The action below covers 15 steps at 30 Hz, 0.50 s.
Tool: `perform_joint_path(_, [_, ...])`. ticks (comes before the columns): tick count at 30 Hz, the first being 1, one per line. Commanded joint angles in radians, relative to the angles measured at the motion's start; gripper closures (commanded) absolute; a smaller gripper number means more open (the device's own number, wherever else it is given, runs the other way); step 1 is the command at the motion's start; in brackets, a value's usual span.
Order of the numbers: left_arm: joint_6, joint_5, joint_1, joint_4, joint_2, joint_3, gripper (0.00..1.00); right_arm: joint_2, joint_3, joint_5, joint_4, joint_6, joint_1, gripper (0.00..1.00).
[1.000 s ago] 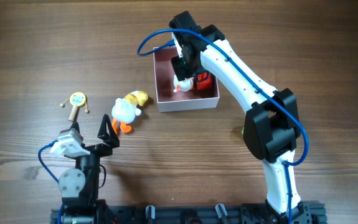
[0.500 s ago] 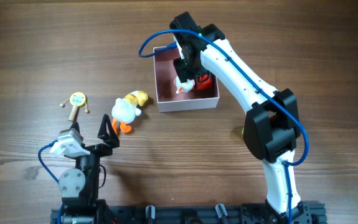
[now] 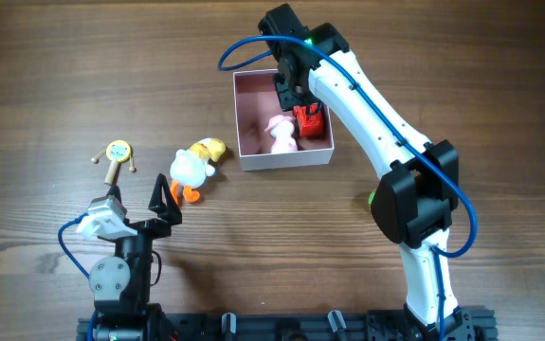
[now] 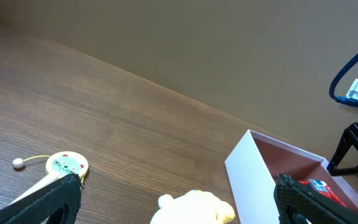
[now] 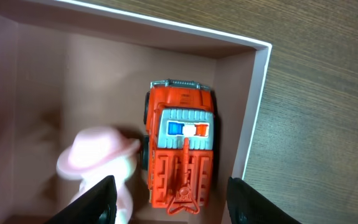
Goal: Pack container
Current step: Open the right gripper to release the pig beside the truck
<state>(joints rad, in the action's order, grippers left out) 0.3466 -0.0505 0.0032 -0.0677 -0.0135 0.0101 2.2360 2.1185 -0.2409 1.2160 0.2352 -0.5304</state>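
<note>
The container (image 3: 251, 158) is a small square box with white walls and a dusty-pink inside; it also shows in the left wrist view (image 4: 249, 169) and the right wrist view (image 5: 253, 118). Inside lie a red toy truck (image 3: 308, 121) (image 5: 180, 149) and a pale pink-and-white toy (image 3: 279, 134) (image 5: 98, 158), blurred in the right wrist view. My right gripper (image 3: 289, 87) (image 5: 169, 202) is open and empty above the box's far side. A white and yellow plush duck (image 3: 194, 163) (image 4: 194, 208) lies left of the box. My left gripper (image 3: 163, 204) (image 4: 179, 205) is open near the duck.
A small yellow rattle drum (image 3: 117, 155) (image 4: 63, 165) with a stick and bead lies at the left on the wooden table. A green object (image 3: 371, 200) peeks out beside the right arm.
My right gripper has let go of the pink-and-white toy, which now lies in the box beside the truck, and has risen toward the far side. The left arm has not moved.
</note>
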Motion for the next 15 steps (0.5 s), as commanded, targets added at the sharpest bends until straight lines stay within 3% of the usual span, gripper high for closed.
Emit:
perform_joint_path(1, [-0.001,0.009,0.007,-0.001,0.011,-0.005,0.00,-0.061,0.023,-0.032,-0.007,0.029,0.002,0.42])
perform_joint_path(8, [-0.001,0.009,0.007,-0.001,0.011,-0.005,0.00,-0.091,0.023,-0.033,0.035,0.085,0.005,0.41])
perform_joint_path(15, [-0.001,0.009,0.007,-0.001,0.011,-0.005,0.00,-0.152,0.023,-0.032,0.109,0.168,0.048,0.33])
